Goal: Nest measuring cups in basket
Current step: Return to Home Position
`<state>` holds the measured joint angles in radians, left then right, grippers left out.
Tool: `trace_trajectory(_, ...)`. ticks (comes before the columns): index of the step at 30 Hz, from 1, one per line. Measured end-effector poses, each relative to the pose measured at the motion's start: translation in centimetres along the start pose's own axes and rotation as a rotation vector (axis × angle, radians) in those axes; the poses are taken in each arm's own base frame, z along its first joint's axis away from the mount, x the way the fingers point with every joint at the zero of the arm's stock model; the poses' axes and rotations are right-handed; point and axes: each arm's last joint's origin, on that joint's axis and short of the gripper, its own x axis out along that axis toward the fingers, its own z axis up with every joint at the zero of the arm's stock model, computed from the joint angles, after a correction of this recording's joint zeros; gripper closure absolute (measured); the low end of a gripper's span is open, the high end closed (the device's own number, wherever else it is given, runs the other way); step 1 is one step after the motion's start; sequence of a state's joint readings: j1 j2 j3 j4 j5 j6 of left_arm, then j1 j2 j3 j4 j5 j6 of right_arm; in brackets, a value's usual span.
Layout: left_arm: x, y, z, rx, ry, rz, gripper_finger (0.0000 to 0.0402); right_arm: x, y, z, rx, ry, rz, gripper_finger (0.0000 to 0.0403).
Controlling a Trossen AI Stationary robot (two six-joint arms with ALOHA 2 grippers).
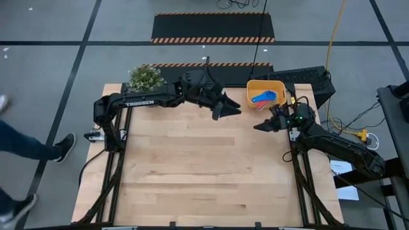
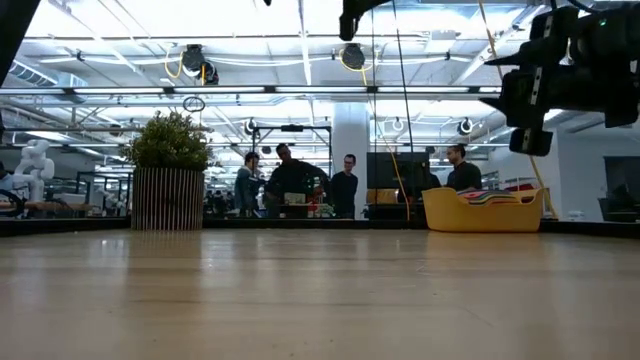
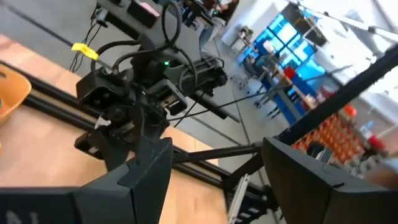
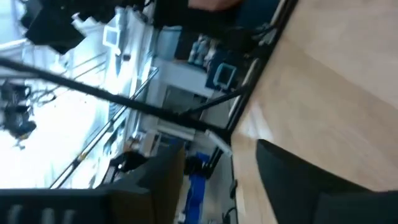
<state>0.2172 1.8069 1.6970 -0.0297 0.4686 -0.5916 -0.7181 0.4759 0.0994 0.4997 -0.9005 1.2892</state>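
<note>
The yellow-orange basket (image 1: 266, 92) stands at the table's far right, also seen in the low view (image 2: 483, 210). Measuring cups lie inside it: a blue one (image 1: 261, 98) and a red one show, with a bit of a greyish one under them. My left gripper (image 1: 231, 110) hovers left of the basket, open, with nothing between its fingers (image 3: 214, 155). My right gripper (image 1: 261, 126) hangs just in front of the basket, pointing toward the table's left, open and empty (image 4: 217, 152).
A potted green plant (image 1: 146, 78) stands at the far left corner (image 2: 168, 170). A black keyboard (image 1: 307, 80) lies behind the basket. Bare wood (image 1: 204, 166) fills the table's middle and near part. Several people stand in the room beyond the table (image 2: 300, 185).
</note>
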Motion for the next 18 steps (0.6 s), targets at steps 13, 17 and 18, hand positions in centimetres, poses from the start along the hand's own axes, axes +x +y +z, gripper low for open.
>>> trace_trajectory(13,1.3,-3.4,-0.7,-0.099,-0.120,-0.050,0.0154,-0.5,3.3,-0.1,-0.376,0.100,0.261,0.0396)
trace_trajectory(17,2.4,-5.8,-2.3,-0.058,-0.156,-0.015,0.0154,-0.6,3.7,-0.2,-0.379,0.096,0.278,0.0399)
trace_trajectory(18,2.6,-6.3,-2.7,-0.054,-0.156,-0.005,0.0154,-0.7,3.8,-0.3,-0.386,0.094,0.283,0.0401)
